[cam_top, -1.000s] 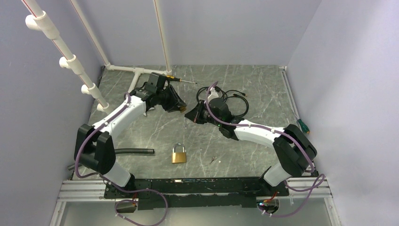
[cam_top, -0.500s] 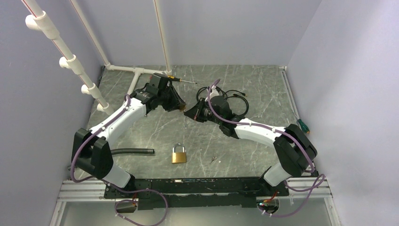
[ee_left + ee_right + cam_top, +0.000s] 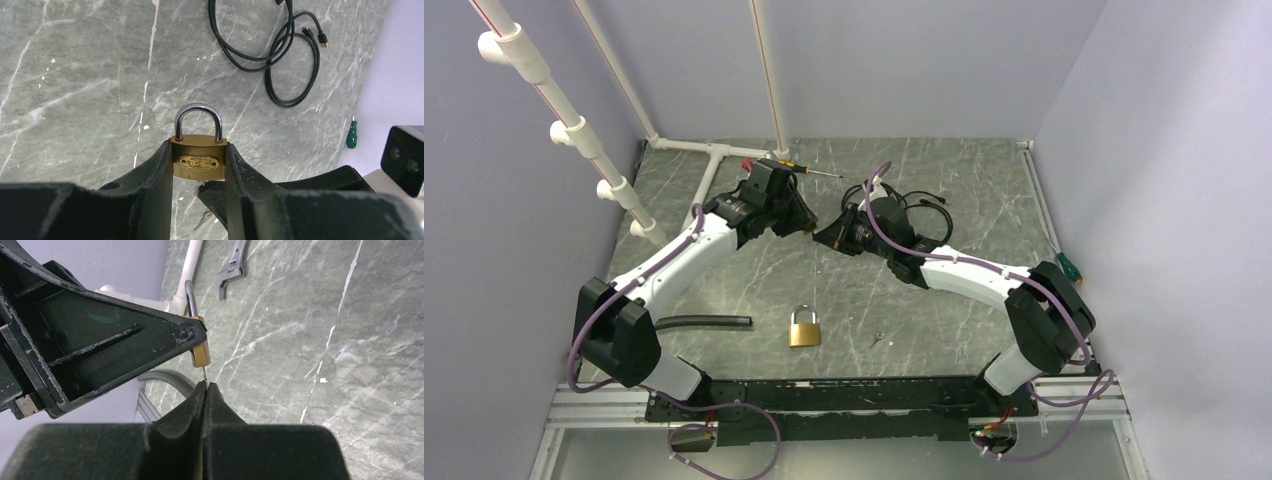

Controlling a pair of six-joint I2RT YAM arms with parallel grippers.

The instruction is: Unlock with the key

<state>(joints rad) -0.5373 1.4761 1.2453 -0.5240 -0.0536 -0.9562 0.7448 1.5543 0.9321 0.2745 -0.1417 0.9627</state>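
My left gripper (image 3: 199,146) is shut on a brass padlock (image 3: 199,162) and holds it above the table, its steel shackle (image 3: 197,122) closed and pointing away from the camera. My right gripper (image 3: 206,385) is shut on a thin key (image 3: 205,374) whose blade tip sits right at the underside of the padlock (image 3: 201,352). In the top view the left gripper (image 3: 805,224) and the right gripper (image 3: 823,238) meet tip to tip at mid-table. A second brass padlock (image 3: 803,328) lies on the table near the front, with a loose key (image 3: 879,340) to its right.
Coiled black cables (image 3: 916,214) lie behind the right arm. A yellow-handled screwdriver (image 3: 809,170) and white PVC pipes (image 3: 714,160) are at the back left. A black hose (image 3: 704,322) lies front left, a green screwdriver (image 3: 1067,266) at the right edge, a wrench (image 3: 230,274) farther back.
The grippers have closed in on each other a little, the left one staying almost still with the padlock and the right one moving up towards it with the key.
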